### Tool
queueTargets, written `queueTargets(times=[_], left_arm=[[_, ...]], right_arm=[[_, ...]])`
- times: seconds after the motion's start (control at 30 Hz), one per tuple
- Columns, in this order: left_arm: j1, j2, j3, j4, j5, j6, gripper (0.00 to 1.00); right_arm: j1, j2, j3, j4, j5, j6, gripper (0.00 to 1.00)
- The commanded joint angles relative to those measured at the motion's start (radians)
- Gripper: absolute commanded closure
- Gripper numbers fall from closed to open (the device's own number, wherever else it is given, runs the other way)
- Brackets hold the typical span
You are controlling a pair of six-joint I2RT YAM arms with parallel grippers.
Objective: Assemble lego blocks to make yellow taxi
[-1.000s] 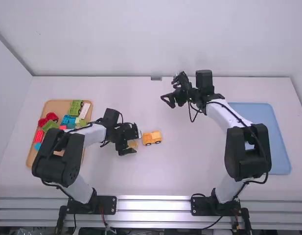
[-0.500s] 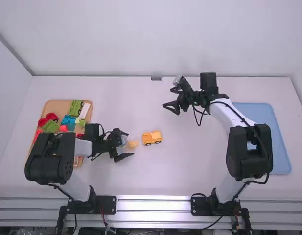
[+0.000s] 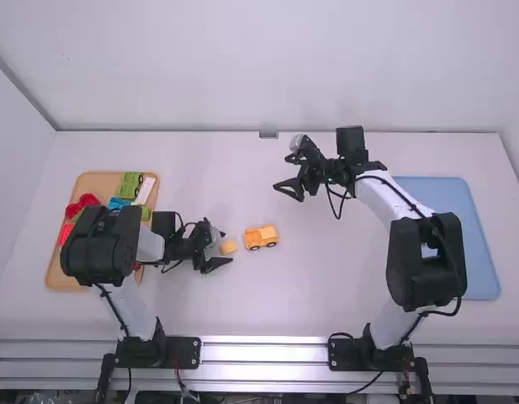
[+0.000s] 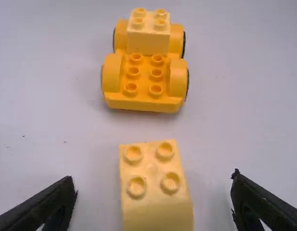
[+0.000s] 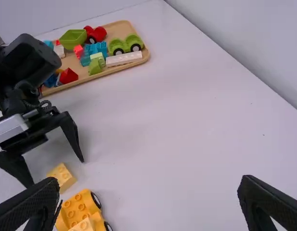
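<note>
My left gripper [image 3: 222,251] is low over the table, just left of a loose yellow block [image 3: 230,246]. In the left wrist view that yellow block [image 4: 155,185] lies between the spread fingers of my left gripper [image 4: 153,204], touching neither. Beyond it stands the orange-yellow wheeled base [image 4: 144,82], carrying a lighter yellow block [image 4: 148,36] on one end. From above, the wheeled base [image 3: 261,238] sits right of the loose block, apart from it. Farther back, my right gripper [image 3: 286,190] is held open and unloaded; its own view shows the right gripper [image 5: 148,197] with widely parted fingers.
A wooden tray [image 3: 55,273] with several coloured blocks and vehicles stands at the left, partly under the left arm. At the right lies a blue tray [image 3: 482,252], partly behind the right arm. A wall [image 3: 267,67] rises behind the table.
My left gripper has drawn back left from the loose block and turned, then edged toward it again. The right gripper has shifted slightly. The wheeled base has stayed put.
</note>
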Motion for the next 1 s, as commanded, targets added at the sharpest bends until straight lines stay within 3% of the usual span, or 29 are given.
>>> queueTargets(times=[0.0,0.13,0.5,0.6,0.97], left_arm=[[-0.005,0.021,0.017,-0.019,0.014,-0.004,0.26],[-0.005,0.025,0.022,-0.022,-0.012,-0.004,0.43],[-0.005,0.025,-0.015,0.016,-0.021,0.03,0.55],[-0.005,0.025,-0.016,0.015,-0.044,0.03,0.69],[-0.011,0.021,0.029,0.038,0.008,0.023,0.74]], right_arm=[[-0.003,-0.032,0.023,-0.004,-0.014,-0.005,0.01],[-0.003,-0.032,0.023,0.004,-0.014,-0.005,0.01],[-0.003,-0.032,0.023,0.005,-0.014,-0.005,0.01],[-0.002,-0.032,0.023,0.003,-0.014,-0.005,0.01],[-0.003,-0.032,0.023,0.049,0.055,-0.001,0.01]])
